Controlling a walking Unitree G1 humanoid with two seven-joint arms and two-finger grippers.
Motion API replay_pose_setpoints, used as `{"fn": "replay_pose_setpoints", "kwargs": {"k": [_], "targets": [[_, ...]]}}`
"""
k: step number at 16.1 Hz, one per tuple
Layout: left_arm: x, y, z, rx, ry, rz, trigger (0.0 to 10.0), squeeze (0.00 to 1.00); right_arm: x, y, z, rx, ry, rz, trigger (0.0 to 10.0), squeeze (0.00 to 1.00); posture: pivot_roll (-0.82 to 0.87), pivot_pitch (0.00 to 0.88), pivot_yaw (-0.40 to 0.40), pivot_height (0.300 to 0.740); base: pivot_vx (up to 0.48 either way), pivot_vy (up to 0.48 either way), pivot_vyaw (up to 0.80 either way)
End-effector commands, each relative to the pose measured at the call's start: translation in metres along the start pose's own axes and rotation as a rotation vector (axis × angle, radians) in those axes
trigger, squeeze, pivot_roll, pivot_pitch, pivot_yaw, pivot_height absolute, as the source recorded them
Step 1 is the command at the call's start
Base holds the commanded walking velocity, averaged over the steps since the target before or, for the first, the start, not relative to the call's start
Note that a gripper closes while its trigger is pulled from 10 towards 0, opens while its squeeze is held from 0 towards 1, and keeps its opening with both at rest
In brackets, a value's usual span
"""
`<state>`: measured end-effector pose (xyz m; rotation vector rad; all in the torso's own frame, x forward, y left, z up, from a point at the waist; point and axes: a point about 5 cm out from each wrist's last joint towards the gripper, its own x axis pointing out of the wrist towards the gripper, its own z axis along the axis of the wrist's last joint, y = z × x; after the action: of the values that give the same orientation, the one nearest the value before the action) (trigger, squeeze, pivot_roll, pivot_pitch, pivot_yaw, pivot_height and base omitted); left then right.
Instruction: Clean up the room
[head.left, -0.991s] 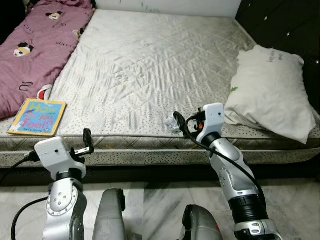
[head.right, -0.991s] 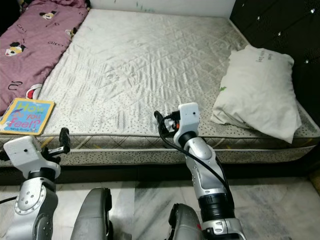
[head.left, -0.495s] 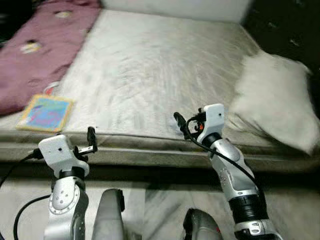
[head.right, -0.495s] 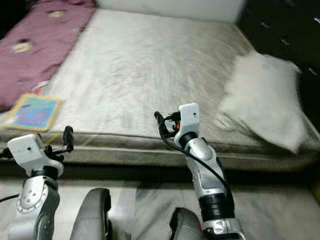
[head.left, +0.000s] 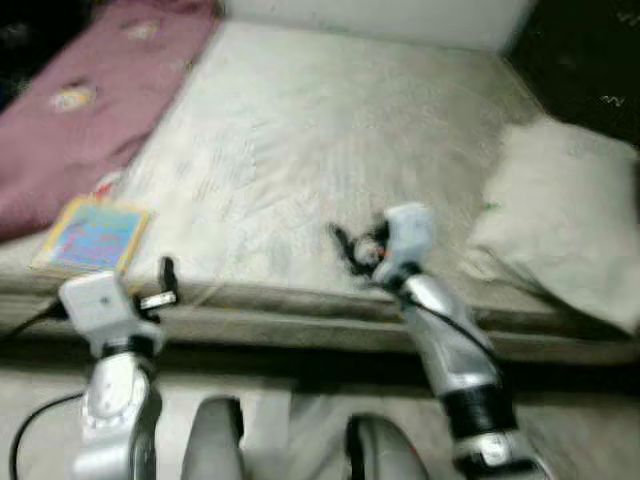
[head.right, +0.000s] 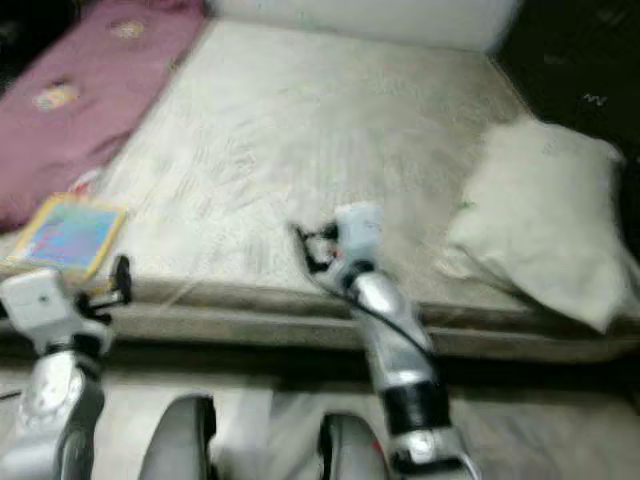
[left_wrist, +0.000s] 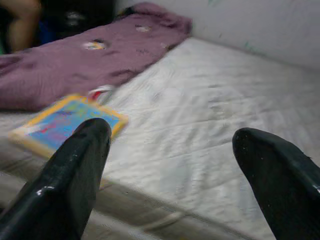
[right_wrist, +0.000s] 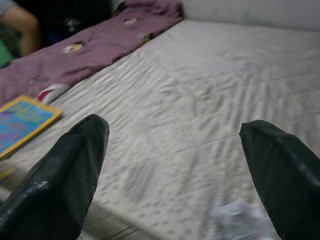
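The picture is blurred. A colourful book (head.left: 92, 238) lies near the bed's front left edge, beside a purple blanket (head.left: 90, 110). A white pillow (head.left: 560, 230) lies at the right side of the mattress (head.left: 300, 130). My left gripper (left_wrist: 170, 165) is open and empty, held in front of the bed's edge, with the book (left_wrist: 65, 122) ahead of it. My right gripper (right_wrist: 175, 165) is open and empty over the front edge of the mattress. A small crumpled white scrap (right_wrist: 240, 212) lies just in front of it.
The bed's front edge (head.left: 300, 310) runs across in front of me, with pale floor (head.left: 560, 440) below it. A dark headboard (head.left: 590, 60) stands at the far right. A person's limb (left_wrist: 20, 25) shows beyond the blanket.
The camera has shifted and the whole picture has blurred. Both arms have drifted slightly left against the bed. Both grippers stay open and empty.
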<state>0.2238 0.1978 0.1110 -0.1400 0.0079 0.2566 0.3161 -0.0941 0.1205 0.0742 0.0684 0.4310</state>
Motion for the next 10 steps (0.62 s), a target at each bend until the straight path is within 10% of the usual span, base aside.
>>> {"fn": "replay_pose_setpoints", "kwargs": {"k": [1,10], "targets": [[-0.0005,-0.0104,-0.0015,-0.018,0.01,-0.035,10.0,0.0,-0.0067,-0.0176,-0.0025,-0.005,0.012,-0.055,10.0,0.0,-0.01,0.036,-0.096,0.622,0.398,0.0,0.0],[0.0001,-0.0151,-0.0051,-0.026,0.031,-0.056,10.0,0.0,-0.005,-0.0191,-0.0051,-0.008,0.022,-0.067,10.0,0.0,-0.01,0.032,-0.102,0.622,0.168,0.0,0.0]]}}
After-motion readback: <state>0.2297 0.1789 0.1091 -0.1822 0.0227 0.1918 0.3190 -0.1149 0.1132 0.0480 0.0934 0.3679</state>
